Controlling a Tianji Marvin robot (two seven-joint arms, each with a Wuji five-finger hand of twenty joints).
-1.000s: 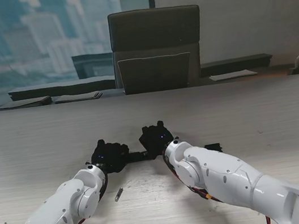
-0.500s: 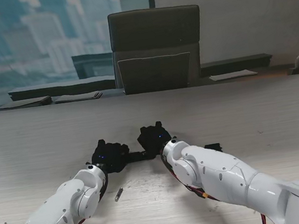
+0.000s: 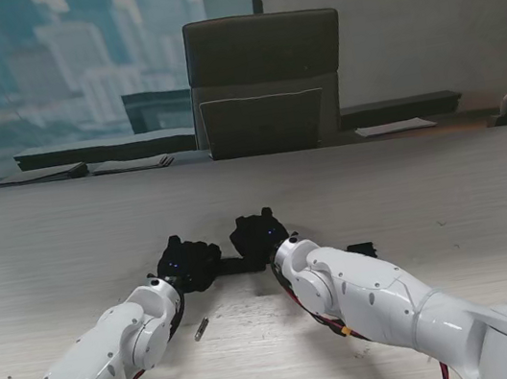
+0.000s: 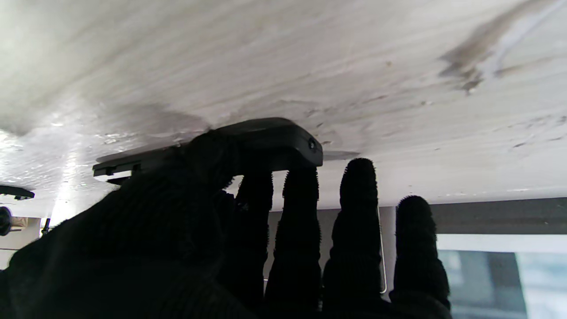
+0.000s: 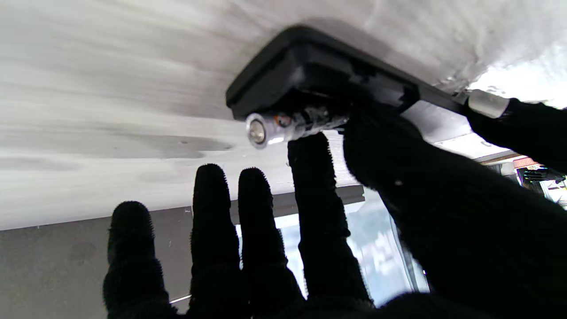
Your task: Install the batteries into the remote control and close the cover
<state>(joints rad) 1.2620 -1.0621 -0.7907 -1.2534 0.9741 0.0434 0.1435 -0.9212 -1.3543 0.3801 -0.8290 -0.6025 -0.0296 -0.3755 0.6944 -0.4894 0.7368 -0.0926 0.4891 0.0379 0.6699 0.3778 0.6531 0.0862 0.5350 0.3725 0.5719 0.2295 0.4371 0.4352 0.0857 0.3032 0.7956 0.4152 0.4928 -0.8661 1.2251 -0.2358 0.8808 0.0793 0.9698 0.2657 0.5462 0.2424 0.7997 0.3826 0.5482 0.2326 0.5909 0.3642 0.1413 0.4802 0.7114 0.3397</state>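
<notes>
The black remote control (image 3: pixel 231 266) lies flat on the table between my two gloved hands. My left hand (image 3: pixel 186 262) grips one end of the remote control (image 4: pixel 266 141), thumb on one side and fingers on the other. My right hand (image 3: pixel 259 235) is at the other end, where the battery compartment is open. In the right wrist view a silver battery (image 5: pixel 288 125) is pinched between the thumb and index finger of my right hand (image 5: pixel 398 199), lying against the open bay of the remote control (image 5: pixel 319 62). A second battery (image 3: pixel 201 330) lies loose on the table nearer to me.
A small black piece (image 3: pixel 362 250), possibly the cover, lies on the table right of my right forearm. A dark office chair (image 3: pixel 266 80) stands at the table's far edge. A short silver cylinder (image 5: pixel 487 103) shows beside the left glove.
My right hand has edged slightly left, toward the left hand, with the battery. The left hand and the remote control have stayed put.
</notes>
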